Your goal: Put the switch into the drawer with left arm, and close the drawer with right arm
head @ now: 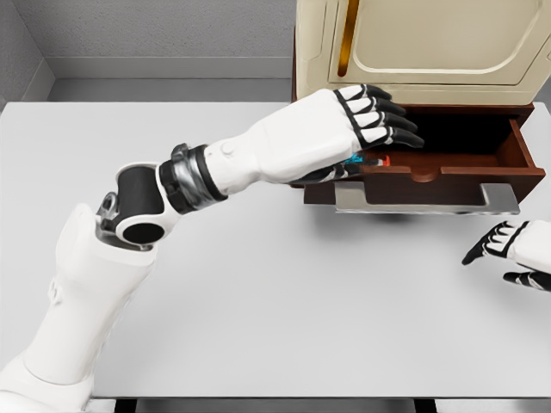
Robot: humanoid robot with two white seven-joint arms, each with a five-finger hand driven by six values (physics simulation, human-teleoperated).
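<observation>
My left hand (379, 129) reaches over the open brown drawer (465, 168) of the cabinet at the back right. Its fingers stretch out over the drawer's left end. Under the palm a small piece of the switch (366, 161) shows in blue and red, at the drawer's front left corner; I cannot see whether the fingers still hold it. The drawer stands pulled out, with a grey handle bar (426, 200) along its front. My right hand (508, 254) hovers above the table at the right edge, fingers relaxed, holding nothing, just below the drawer's right end.
A cream-coloured appliance (422, 43) sits on top of the dark brown cabinet (297, 95). The white table (258, 284) runs wide in front of me, with a grey wall behind it.
</observation>
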